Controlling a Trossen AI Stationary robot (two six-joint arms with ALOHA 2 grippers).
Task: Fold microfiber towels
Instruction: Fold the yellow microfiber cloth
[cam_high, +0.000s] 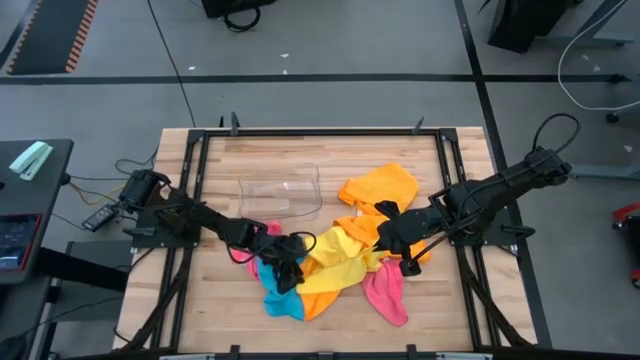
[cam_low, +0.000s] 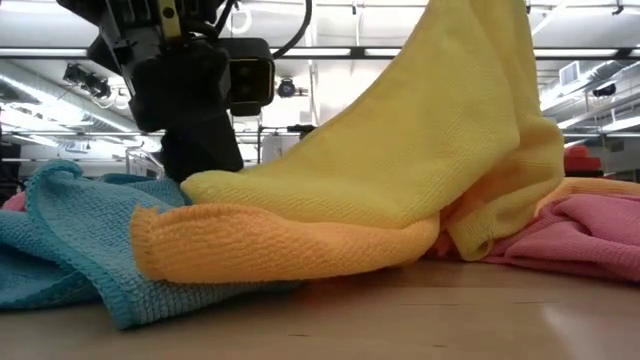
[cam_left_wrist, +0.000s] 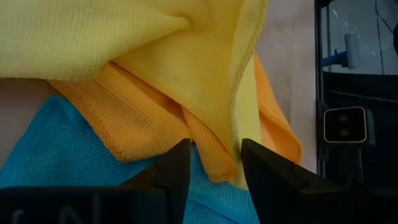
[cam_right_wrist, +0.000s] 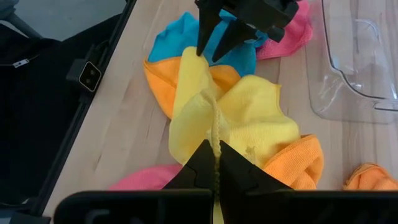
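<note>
The right end effector (cam_right_wrist: 213, 163) is pinched tight on a gathered edge of the yellow towel (cam_right_wrist: 249, 121), and that grip lifts the cloth off the heap — in the low view it rises as a steep tent above the other towels, which reads as an effort to pull one towel free of the pile so it can be spread and folded. Across from it, the left end effector (cam_left_wrist: 214, 165) sits low over the pile with its fingers partly apart, straddling the hanging yellow hem and a fold of an orange towel (cam_left_wrist: 134, 121); whether it has actually caught either cloth cannot be told, though its placement suggests it is set to take a second edge of the yellow one. Beneath and around lie the rest, tangled near the middle of the tabletop (cam_high: 210, 300): a blue towel (cam_high: 280, 300) under the left arm, a pink towel (cam_high: 388, 290) toward the front right, and another orange towel (cam_high: 380, 187) bunched farther back. The clear bin (cam_high: 282, 192) stands apart behind the pile, seemingly holding nothing — no towel looks folded yet.
</note>
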